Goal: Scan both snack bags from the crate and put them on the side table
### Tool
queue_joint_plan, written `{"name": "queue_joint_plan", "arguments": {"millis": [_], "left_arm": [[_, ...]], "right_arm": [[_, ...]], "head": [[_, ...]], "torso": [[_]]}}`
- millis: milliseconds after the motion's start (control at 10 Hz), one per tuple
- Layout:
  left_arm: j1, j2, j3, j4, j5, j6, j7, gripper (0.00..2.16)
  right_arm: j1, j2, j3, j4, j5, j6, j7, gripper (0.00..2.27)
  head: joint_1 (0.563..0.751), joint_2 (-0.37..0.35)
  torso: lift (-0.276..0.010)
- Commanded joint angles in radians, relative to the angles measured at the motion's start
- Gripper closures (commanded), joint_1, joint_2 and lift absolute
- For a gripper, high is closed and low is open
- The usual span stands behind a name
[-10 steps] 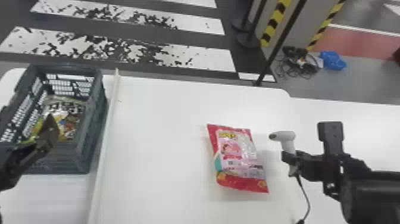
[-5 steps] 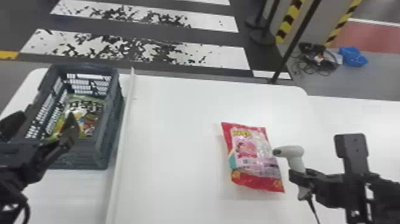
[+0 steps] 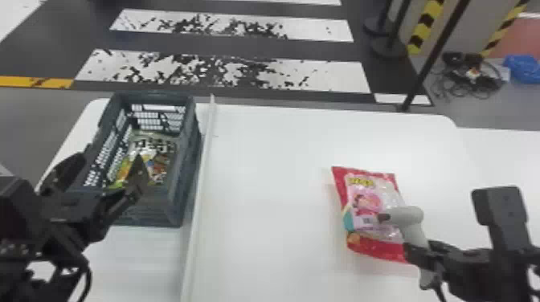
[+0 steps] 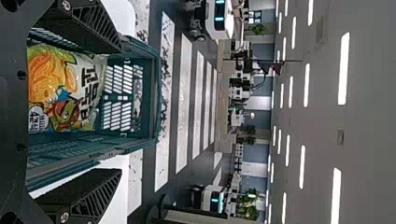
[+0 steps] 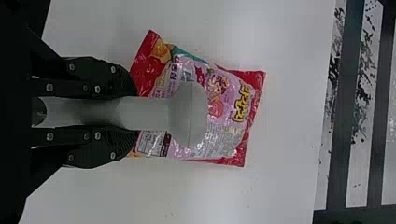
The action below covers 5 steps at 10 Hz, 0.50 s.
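Observation:
In the head view my left gripper (image 3: pixel 110 170) stands open over the near part of the dark crate (image 3: pixel 191 172), where a green-and-orange snack bag (image 3: pixel 154 160) lies. The left wrist view has my left gripper (image 4: pixel 119 112) with its fingers wide apart and that snack bag (image 4: pixel 58 88) between and beyond them. My right gripper (image 3: pixel 422 253) is shut on the handle of the grey scanner (image 3: pixel 406 217), whose head overlaps the red-and-pink snack bag (image 3: pixel 373 200) on the table. In the right wrist view my right gripper (image 5: pixel 130 113) grips the scanner (image 5: pixel 187 114) above the pink bag (image 5: pixel 233 102).
A raised white strip (image 3: pixel 201 176) runs along the white table (image 3: pixel 273 192), between the crate and the pink bag. Past the far edge are a striped floor and a black pole (image 3: pixel 438 56). A cable hangs from the scanner.
The scanner in my right gripper has moved left, from beside the pink bag to over its right part. The head view has shifted left. The pink bag lies where it was on the table.

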Motion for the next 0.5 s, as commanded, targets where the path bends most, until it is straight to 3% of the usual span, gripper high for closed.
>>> {"name": "queue_joint_plan", "arguments": {"millis": [0,400], "left_arm": [[0.0,0.002,-0.003,0.0,0.0,0.0,0.0,0.09],[-0.005,0.003,-0.009,0.0,0.0,0.0,0.0,0.09]], "right_arm": [[0.002,0.0,0.036,-0.02,0.013,0.019,0.0,2.25],[-0.01,-0.001,0.105,-0.03,0.062,0.037,0.0,2.25]], "head": [[0.695,-0.017],[0.695,0.026]], "torso": [[-0.087],[-0.087]]}}
